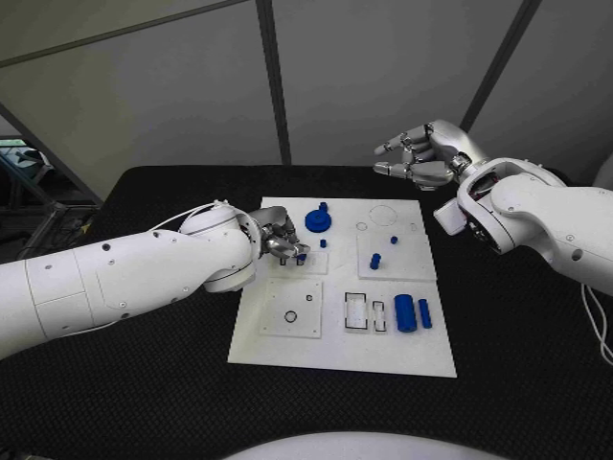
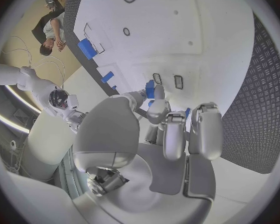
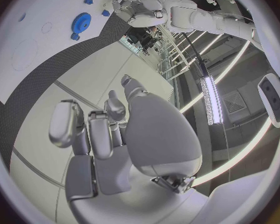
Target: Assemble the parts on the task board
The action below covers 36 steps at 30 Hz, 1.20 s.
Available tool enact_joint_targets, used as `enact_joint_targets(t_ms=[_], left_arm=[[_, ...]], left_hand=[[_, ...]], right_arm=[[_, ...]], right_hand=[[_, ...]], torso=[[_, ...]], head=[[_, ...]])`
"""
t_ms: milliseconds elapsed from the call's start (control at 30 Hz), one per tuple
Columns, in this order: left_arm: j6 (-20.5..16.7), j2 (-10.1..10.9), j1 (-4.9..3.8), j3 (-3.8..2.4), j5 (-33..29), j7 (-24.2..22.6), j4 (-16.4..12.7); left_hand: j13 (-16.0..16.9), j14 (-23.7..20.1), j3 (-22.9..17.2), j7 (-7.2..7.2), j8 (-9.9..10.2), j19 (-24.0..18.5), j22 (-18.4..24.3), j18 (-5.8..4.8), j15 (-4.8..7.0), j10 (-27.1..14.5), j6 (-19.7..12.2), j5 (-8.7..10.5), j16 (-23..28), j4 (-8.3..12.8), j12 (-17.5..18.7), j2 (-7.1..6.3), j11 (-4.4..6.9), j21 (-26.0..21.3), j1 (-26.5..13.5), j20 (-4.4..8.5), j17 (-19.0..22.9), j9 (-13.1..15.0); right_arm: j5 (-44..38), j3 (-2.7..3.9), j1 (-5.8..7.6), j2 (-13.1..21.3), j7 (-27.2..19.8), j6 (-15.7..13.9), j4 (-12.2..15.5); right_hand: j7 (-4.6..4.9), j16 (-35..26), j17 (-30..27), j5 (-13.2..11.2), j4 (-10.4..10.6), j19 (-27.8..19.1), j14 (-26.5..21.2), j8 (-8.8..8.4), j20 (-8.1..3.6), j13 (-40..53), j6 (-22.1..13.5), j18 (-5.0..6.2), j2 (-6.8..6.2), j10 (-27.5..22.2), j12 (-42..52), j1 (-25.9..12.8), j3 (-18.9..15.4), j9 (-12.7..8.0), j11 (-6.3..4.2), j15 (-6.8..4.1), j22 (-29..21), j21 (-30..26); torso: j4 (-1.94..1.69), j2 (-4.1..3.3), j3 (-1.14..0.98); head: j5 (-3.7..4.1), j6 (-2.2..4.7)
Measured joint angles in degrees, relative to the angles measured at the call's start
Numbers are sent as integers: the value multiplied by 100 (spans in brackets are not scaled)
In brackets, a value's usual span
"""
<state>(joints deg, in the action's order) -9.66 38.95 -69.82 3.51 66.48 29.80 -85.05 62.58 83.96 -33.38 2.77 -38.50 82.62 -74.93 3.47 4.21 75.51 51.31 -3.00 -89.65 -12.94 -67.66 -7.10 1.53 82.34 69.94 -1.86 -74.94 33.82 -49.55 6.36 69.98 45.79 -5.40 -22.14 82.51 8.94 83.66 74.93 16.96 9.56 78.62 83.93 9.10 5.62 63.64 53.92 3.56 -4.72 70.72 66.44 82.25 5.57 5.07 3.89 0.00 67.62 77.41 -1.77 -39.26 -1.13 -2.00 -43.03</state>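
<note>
1. The head view takes in the whole task board (image 1: pixel 337 359), a white plate mid-table on the black table (image 1: pixel 141 402); the left wrist view gives a close look at the left hand's fingertips (image 2: pixel 154 109) pinching a small blue part (image 2: pixel 150 89).
2. The left hand (image 1: pixel 282 244) sits over the board's left side, fingers closed on that part.
3. The right hand (image 1: pixel 420 156) hovers beyond the board's far right corner, fingers loosely curled and apart, holding nothing.
4. A blue gear (image 1: pixel 318 221) lies near the far edge; two blue cylinders (image 1: pixel 412 312) lie side by side at the near right.
</note>
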Motion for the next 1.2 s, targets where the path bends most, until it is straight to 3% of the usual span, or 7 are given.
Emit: enact_joint_targets(t_ms=[1200], left_arm=[[524, -50, -10, -13, 323, 51, 73]], left_hand=[[-12, 0, -85, 10, 12, -1, 1, 1, 0, 7, 8, -10, 0, 85, 0, -52, 4, -1, -53, 0, 0, 15]], right_arm=[[0, -1, -1, -39, -5, 52, -31]], right_hand=[[0, 1, -1, 0, 16, 0, 0, 0, 0, -18, 0, 0, 23, 0, -24, -23, -16, -9, 0, 0, -14, 0]], torso=[[2, 5, 1]], head=[[-14, -47]])
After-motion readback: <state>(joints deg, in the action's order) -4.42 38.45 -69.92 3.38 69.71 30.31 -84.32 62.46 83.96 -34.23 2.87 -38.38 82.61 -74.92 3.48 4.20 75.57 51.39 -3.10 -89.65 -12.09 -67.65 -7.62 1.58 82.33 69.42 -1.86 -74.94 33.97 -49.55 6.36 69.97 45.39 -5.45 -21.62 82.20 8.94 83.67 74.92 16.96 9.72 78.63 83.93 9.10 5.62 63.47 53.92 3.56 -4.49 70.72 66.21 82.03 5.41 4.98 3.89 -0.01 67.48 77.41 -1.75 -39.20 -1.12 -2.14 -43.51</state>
